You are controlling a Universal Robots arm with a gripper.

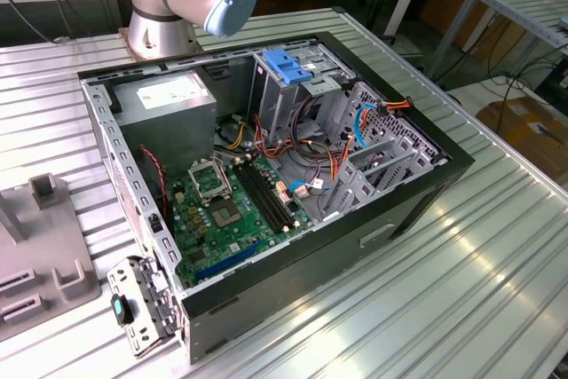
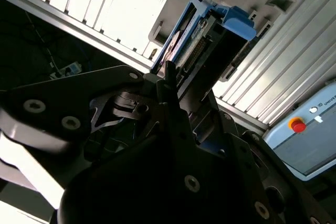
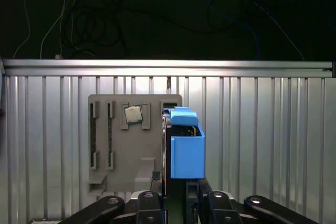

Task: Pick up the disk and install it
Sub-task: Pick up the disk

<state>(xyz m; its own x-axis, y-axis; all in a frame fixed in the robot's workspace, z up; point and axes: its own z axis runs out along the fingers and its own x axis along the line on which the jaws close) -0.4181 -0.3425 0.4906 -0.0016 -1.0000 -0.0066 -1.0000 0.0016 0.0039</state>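
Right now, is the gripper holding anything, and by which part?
The gripper appears to hold the disk by its end nearest the wrist, a finger on each broad face.

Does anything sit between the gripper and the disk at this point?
Nothing visible does. In the first wrist view the disk is held in the gripper's fingers, in the air above the grey holder, with no other object between them.
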